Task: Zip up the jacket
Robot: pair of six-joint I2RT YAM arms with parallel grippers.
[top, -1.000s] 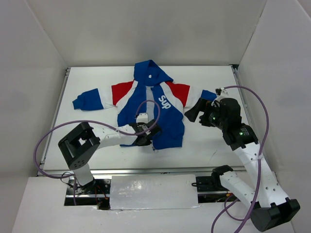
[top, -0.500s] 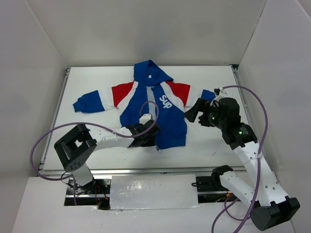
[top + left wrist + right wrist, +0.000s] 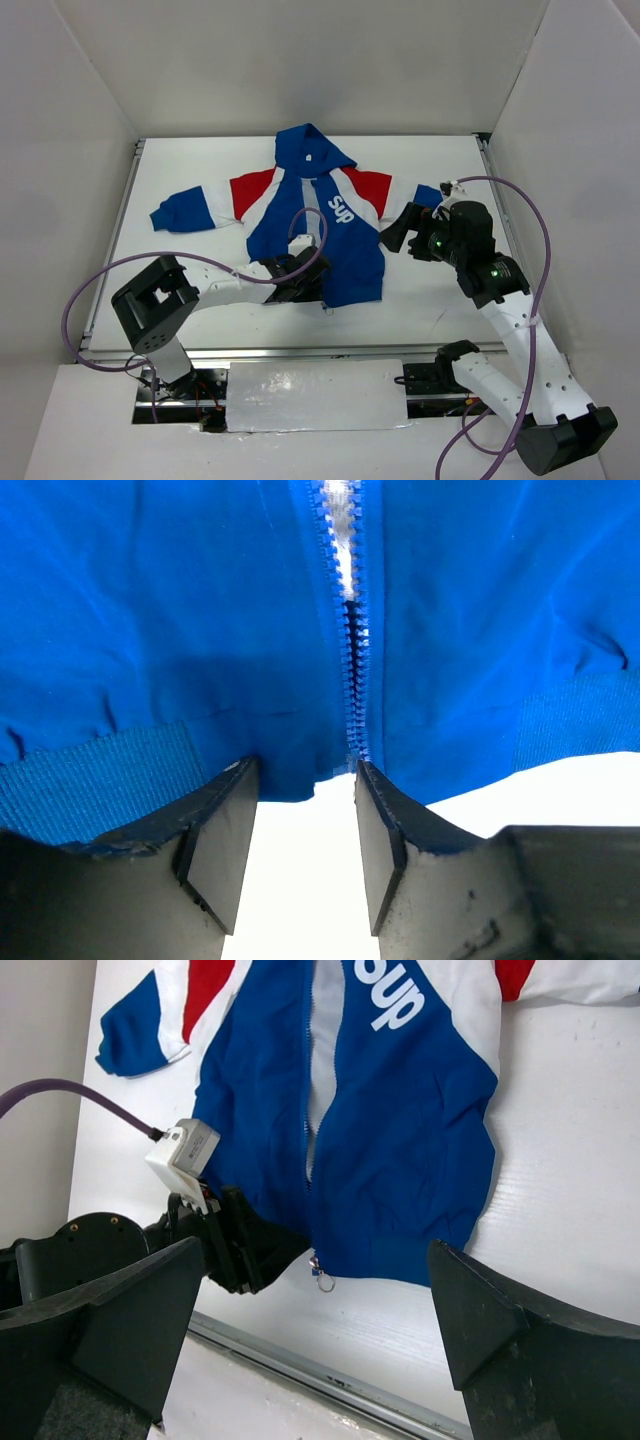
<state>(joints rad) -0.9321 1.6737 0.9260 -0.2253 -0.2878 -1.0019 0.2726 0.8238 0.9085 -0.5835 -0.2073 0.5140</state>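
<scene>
The left wrist view alone shows the zipper [image 3: 350, 650] with its rows of teeth close together near the hem and parting higher up, with the left gripper [image 3: 305, 825] jaws apart astride its lower end; the right wrist view adds a pull ring [image 3: 320, 1280] dangling at the hem; the jacket [image 3: 315, 225] lies flat mid-table [image 3: 200, 170]; the right gripper [image 3: 398, 232] hovers beside it, jaws spread wide; a purple cable [image 3: 60, 1086] loops over the jacket's front from above; the left elbow sits further left than a second ago.

Since a second ago, my left gripper [image 3: 310, 289] has nudged the jacket [image 3: 352, 255] hem slightly rightward, and my left elbow [image 3: 152, 303] has swung outward.
</scene>
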